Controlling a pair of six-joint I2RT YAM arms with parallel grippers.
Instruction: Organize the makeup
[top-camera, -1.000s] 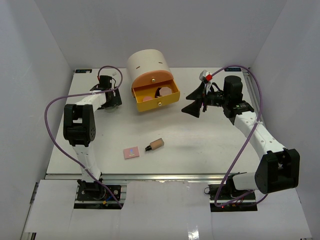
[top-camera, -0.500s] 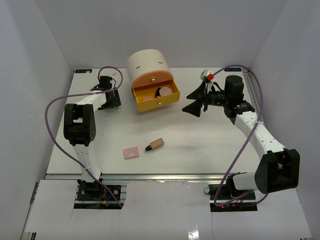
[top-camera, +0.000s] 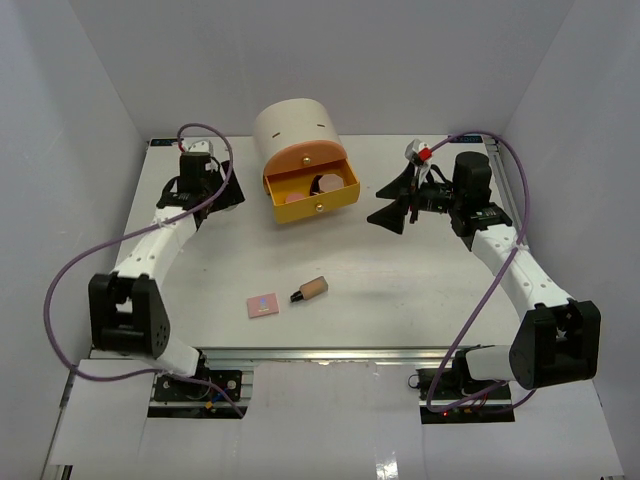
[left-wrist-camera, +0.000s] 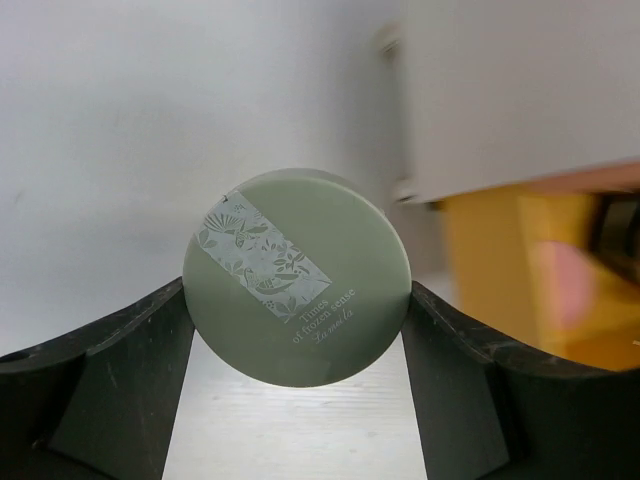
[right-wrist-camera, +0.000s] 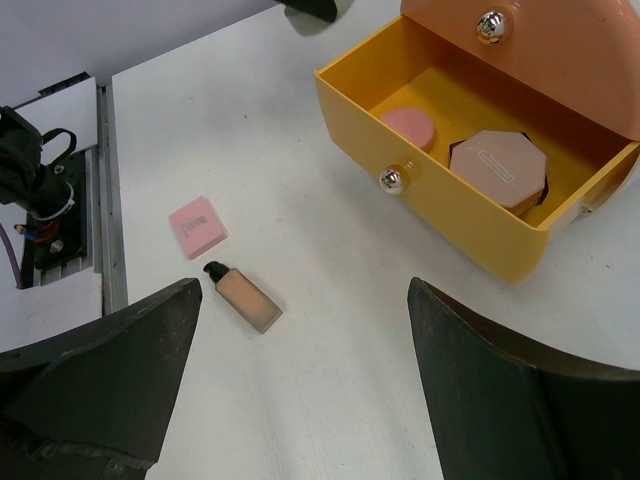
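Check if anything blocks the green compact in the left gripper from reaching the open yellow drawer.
Nothing visible: bare table lies between the green compact and the yellow drawer, whose top is open.

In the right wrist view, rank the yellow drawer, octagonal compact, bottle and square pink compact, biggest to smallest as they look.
1. yellow drawer
2. octagonal compact
3. bottle and square pink compact: about alike, the bottle longer but narrower, so I won't rank them.
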